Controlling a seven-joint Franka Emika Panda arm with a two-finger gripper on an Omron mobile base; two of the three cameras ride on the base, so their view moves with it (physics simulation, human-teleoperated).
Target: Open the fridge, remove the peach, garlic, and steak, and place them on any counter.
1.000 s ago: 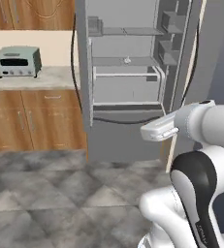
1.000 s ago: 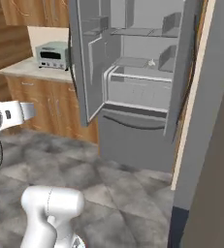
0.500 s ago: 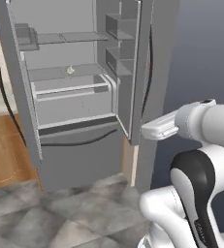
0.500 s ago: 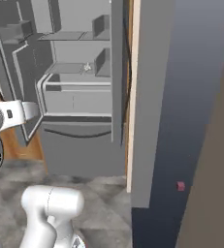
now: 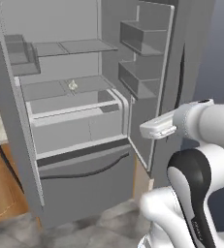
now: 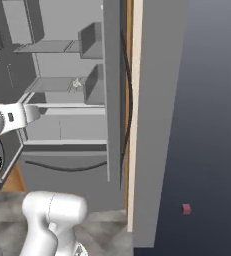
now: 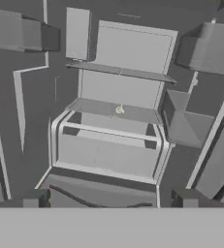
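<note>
Standing with both upper doors swung wide, the fridge (image 5: 79, 126) shows its grey interior in the left base view, the right base view and the hand view alike. Taking the fridge as the reference, the garlic (image 5: 72, 85) sits on the middle shelf, a tiny pale bulb toward the back and roughly centred across the width; it appears again in the right base view (image 6: 77, 83) and in the hand view (image 7: 120, 110). Directly below that shelf is a pale crisper drawer (image 5: 77, 123), and below that the closed bottom drawer (image 5: 84, 186) with its dark curved handle. The right door (image 5: 150, 82) carries grey bins on its inner face, and the left door (image 5: 11, 111) stands open at the opposite edge. Peach and steak cannot be made out anywhere inside. The end effector (image 7: 111, 199) is in front of the fridge, clear of it, aimed at the open compartment; its two dark fingertips (image 7: 36, 197) stand far apart at the bottom of the hand view, jaws spread wide with nothing between them. A dark blue-grey wall (image 6: 207, 125) rises to the right of the fridge, with a small red cube showing low down. Grey stone-pattern floor (image 5: 84, 232) lies at the fridge's foot.
</note>
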